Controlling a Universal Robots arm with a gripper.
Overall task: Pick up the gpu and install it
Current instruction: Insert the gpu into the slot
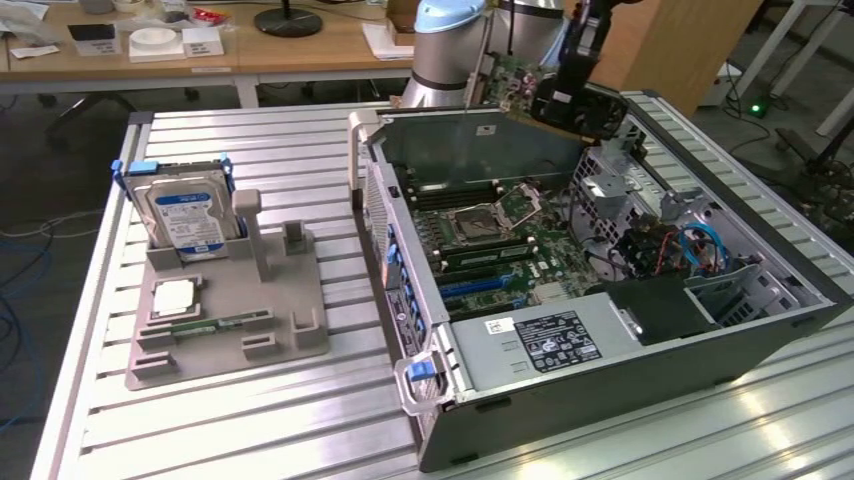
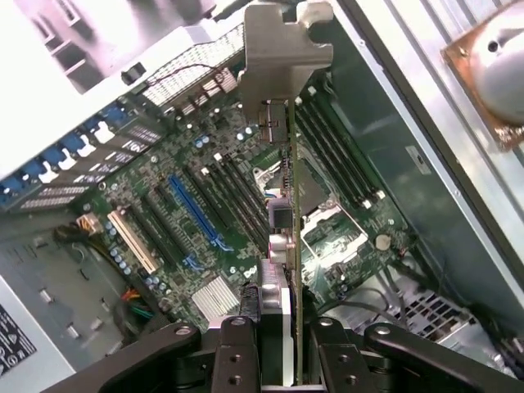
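Note:
The gpu (image 1: 513, 85), a green card with a silver end bracket, hangs above the back rim of the open computer case (image 1: 747, 330). My gripper (image 1: 571, 98) is shut on it. In the wrist view the gpu (image 2: 288, 176) is seen edge-on, its silver bracket (image 2: 286, 49) pointing away from my gripper (image 2: 282, 340), whose black fingers (image 2: 233, 352) clamp the card from both sides. Below the card lies the motherboard (image 2: 188, 164) with a long blue slot (image 2: 196, 214) and black slots beside it. The card is apart from the board.
A grey holder (image 1: 287, 325) on the slatted table at the exterior view's left carries a hard drive with a blue label (image 1: 187, 215), a small chip (image 1: 174, 297) and a narrow memory stick (image 1: 214, 324). Inside the case sit a power supply (image 1: 547, 340) and cables (image 1: 694, 245).

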